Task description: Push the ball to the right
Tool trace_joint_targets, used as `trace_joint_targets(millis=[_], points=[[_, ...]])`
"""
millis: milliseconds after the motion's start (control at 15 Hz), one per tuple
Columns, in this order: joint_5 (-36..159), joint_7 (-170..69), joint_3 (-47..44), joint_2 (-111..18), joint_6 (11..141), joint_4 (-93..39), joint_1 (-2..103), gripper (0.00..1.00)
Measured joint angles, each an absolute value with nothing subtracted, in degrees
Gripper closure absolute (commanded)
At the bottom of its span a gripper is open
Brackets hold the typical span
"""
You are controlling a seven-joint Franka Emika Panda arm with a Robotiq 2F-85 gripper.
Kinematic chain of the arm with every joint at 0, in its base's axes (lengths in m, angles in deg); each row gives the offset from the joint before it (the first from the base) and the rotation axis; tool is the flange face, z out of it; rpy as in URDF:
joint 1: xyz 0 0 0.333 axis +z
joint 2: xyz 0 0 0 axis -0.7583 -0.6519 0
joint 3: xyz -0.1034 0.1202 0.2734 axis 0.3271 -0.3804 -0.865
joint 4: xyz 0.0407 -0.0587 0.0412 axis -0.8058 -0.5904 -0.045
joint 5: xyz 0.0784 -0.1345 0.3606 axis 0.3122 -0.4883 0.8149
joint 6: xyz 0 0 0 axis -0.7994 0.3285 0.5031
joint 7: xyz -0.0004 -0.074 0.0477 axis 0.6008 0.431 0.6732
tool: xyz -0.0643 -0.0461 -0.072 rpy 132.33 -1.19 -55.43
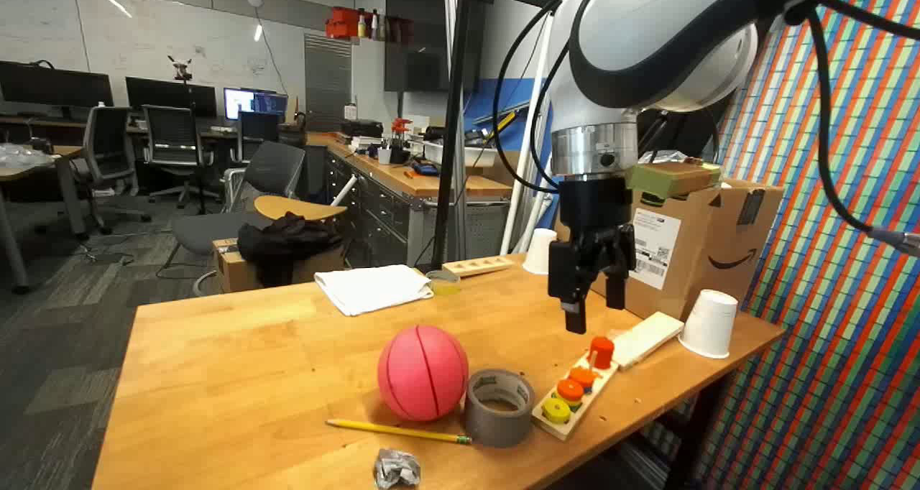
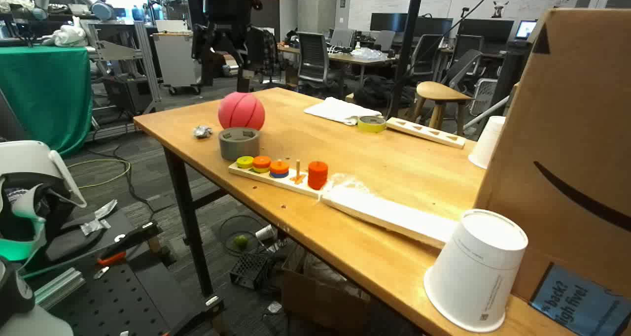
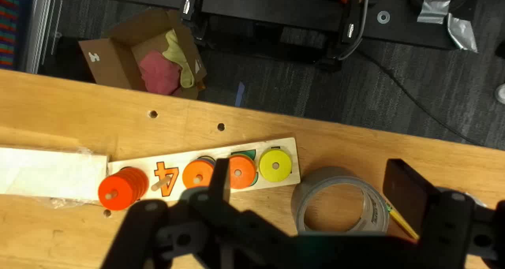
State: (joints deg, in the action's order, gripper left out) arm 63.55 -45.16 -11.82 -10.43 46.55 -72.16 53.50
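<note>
The ball (image 1: 422,373) is reddish-pink with thin dark seams and rests on the wooden table. It also shows in an exterior view (image 2: 241,111), right behind the grey tape roll (image 2: 239,144). The tape roll (image 1: 499,407) stands close beside it; I cannot tell whether they touch. My gripper (image 1: 595,316) is open and empty, with its fingers pointing down above the table, higher than the ball and apart from it. In the wrist view the open fingers (image 3: 307,168) frame the tape roll (image 3: 339,202) below; the ball is hidden there behind the gripper body.
A pegboard with coloured discs (image 1: 575,396) and a pale wooden board (image 1: 647,339) lie along the table edge. A yellow pencil (image 1: 395,430) and crumpled foil (image 1: 397,468) lie near the ball. White cups (image 1: 709,325), a cardboard box (image 1: 675,246) and a white cloth (image 1: 374,289) stand or lie farther off.
</note>
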Motion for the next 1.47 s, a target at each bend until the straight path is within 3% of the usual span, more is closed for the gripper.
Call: trace_joint_targets(millis=[1200,1467], points=[[63.55,-45.16,-11.85,-10.68,46.89,-71.57,53.67,0.00],[63.56,-45.30,-13.28,-11.68,52.69,-71.49,55.74,0.00]])
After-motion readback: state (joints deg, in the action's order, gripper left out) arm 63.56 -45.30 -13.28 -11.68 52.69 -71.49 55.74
